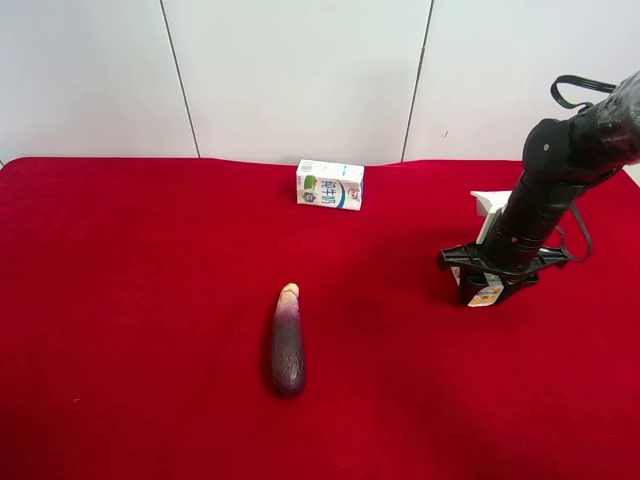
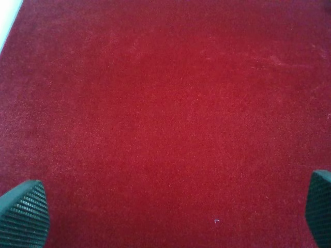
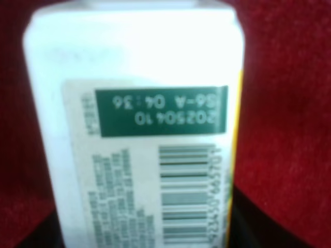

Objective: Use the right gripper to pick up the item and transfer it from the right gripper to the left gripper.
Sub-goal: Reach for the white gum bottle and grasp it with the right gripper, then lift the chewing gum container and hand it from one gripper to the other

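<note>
We see the right pincer [image 1: 481,290] lowered onto the red table [image 1: 130,300], on the exterior high view's right side. The item [image 3: 134,129], a small white carton with a green label and a barcode, fills the right wrist view and stands between the two dark fingers. They lie close to its sides, but we cannot tell if they press it. The left pincer [image 2: 173,209] is spread wide, with only red cloth under it. A purple eggplant [image 1: 287,340] lies near the middle of the table, and a larger white box [image 1: 330,185] stands at the far edge, both well apart from the item.
</note>
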